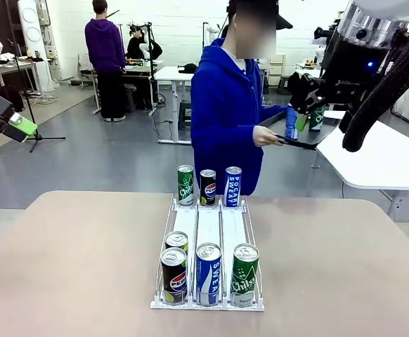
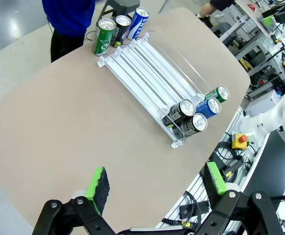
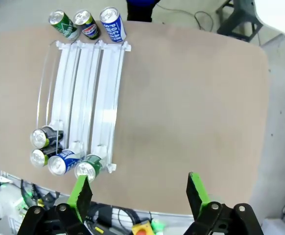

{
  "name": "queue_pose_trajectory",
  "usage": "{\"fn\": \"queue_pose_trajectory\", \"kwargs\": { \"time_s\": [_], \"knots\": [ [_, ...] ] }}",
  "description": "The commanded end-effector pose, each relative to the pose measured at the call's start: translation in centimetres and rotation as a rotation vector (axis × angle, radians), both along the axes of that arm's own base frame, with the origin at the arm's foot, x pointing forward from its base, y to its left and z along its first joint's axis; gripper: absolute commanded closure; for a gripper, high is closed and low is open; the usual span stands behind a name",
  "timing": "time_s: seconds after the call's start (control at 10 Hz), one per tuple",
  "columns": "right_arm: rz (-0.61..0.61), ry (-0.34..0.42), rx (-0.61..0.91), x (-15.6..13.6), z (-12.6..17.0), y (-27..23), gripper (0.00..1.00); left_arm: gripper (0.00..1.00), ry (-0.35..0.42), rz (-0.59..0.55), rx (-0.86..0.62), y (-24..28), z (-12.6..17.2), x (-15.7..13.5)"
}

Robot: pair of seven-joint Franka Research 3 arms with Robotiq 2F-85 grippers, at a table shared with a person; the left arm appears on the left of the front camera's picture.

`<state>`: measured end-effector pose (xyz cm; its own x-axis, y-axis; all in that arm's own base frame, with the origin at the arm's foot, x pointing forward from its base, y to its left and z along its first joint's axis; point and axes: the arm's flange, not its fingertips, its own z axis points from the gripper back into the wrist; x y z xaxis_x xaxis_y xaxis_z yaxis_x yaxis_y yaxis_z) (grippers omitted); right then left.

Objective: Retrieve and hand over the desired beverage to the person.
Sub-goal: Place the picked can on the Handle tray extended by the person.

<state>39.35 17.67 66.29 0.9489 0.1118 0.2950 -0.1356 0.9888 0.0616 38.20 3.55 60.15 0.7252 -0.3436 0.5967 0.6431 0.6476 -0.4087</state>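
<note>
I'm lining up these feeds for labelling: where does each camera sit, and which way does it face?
Front view: fixed on the robot's side, looking across the table at the person; the right gripper hangs upper right.
Left wrist view: high above the table, looking down; left gripper open at the bottom.
Right wrist view: high above, looking down; right gripper open at the bottom.
Shared: all three show the can rack and cans.

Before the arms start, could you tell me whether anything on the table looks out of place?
Slightly: three cans stand on the table beyond the rack's far end, outside its lanes, and the left lane holds two cans while the others hold one. Nothing is tipped or spilled.
</note>
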Motion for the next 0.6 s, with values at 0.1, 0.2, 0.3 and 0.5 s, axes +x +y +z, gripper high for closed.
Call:
{"fn": "queue_pose_trajectory", "kwargs": {
  "time_s": [0.1,0.2,0.3,0.5],
  "knots": [
    [0.099,-0.048,0.182,-1.6,0.2,-5.9,0.00,0.00,-0.005,-0.009,-0.006,0.1,-0.1,-0.1],
    [0.144,-0.091,0.280,-2.9,0.5,-10.0,0.00,0.00,-0.005,-0.009,-0.006,0.1,-0.1,-0.1],
    [0.150,-0.134,0.349,-3.7,0.4,-13.1,0.00,0.00,-0.005,-0.009,-0.006,0.1,-0.1,-0.1],
    [0.200,-0.222,0.383,-5.0,-0.8,-17.7,0.00,0.00,-0.005,-0.009,-0.006,0.1,-0.1,-0.1]
  ]
}}
